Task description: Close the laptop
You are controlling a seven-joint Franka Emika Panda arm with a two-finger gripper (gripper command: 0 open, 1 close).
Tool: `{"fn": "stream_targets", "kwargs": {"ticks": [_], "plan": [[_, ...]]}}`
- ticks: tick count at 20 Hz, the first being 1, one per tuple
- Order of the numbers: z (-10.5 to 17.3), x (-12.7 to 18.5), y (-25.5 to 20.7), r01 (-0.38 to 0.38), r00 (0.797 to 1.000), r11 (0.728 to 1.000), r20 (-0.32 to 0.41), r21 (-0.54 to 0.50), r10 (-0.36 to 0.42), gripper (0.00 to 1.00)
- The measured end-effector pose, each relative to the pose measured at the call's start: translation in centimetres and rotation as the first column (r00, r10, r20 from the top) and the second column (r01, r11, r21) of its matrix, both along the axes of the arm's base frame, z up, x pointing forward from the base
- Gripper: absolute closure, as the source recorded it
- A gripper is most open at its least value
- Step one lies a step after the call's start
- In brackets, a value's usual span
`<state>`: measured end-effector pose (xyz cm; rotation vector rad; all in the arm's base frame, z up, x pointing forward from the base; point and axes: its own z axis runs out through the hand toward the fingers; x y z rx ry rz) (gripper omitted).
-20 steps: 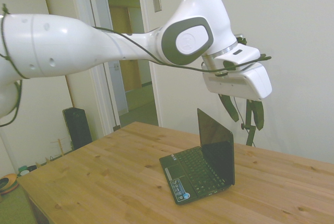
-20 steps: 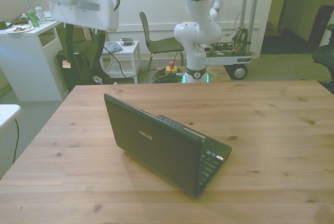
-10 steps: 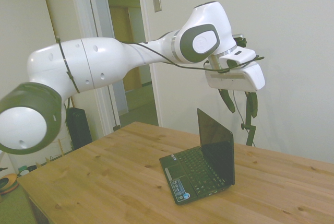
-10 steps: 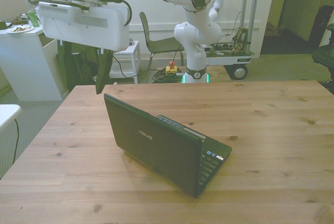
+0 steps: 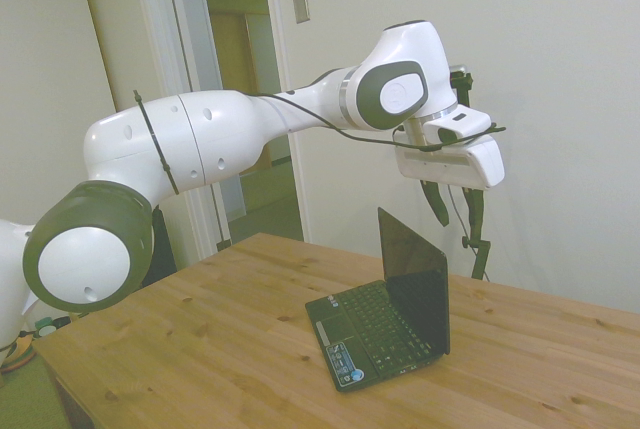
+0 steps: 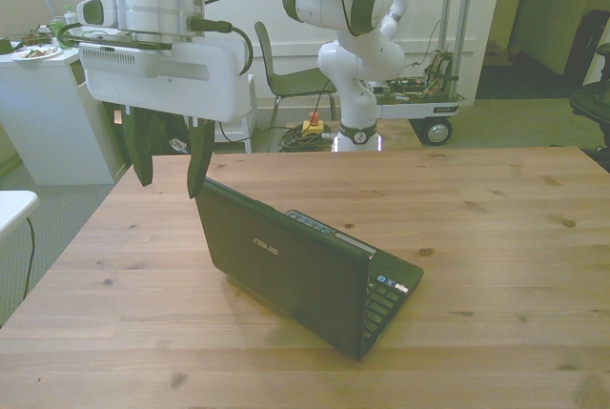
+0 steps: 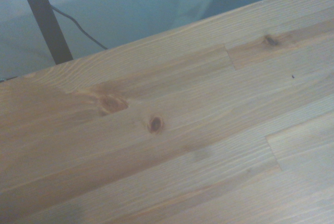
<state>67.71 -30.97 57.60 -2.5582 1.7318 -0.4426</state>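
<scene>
The laptop [image 6: 300, 271] stands open on the wooden tabletop [image 6: 496, 237], its lid upright with the back toward the front camera, somewhat left of the middle in the front view. In the side view its dark screen and the keyboard show, with a blue-and-white sticker [image 5: 347, 367] at one near corner of the palm rest.

The gripper [image 6: 168, 176] hangs above the lid's upper corner at the front view's left. The jaws are spread apart and hold nothing (one dark finger [image 6: 198, 161] is just beside the lid's top edge, though contact cannot be judged). The wrist view shows bare wood planks with knots.
</scene>
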Motion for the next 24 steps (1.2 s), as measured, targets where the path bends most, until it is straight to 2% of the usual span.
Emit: {"fn": "stream_targets", "kwargs": {"ticks": [6, 16, 20, 24], "plan": [[-0.6, -0.2, 0.3, -0.002, 1.0, 1.0, -0.006, 0.017, 0.003, 1.0], [-2.9, 0.6, 4.5, -0.036, 0.999, 0.998, -0.001, 0.047, 0.036, 1.0], [-5.1, 1.0, 8.8, -0.065, 0.998, 0.993, 0.013, 0.099, 0.064, 1.0], [-9.3, 1.2, 15.7, -0.103, 0.994, 0.984, -0.005, 0.147, 0.105, 1.0]]}}
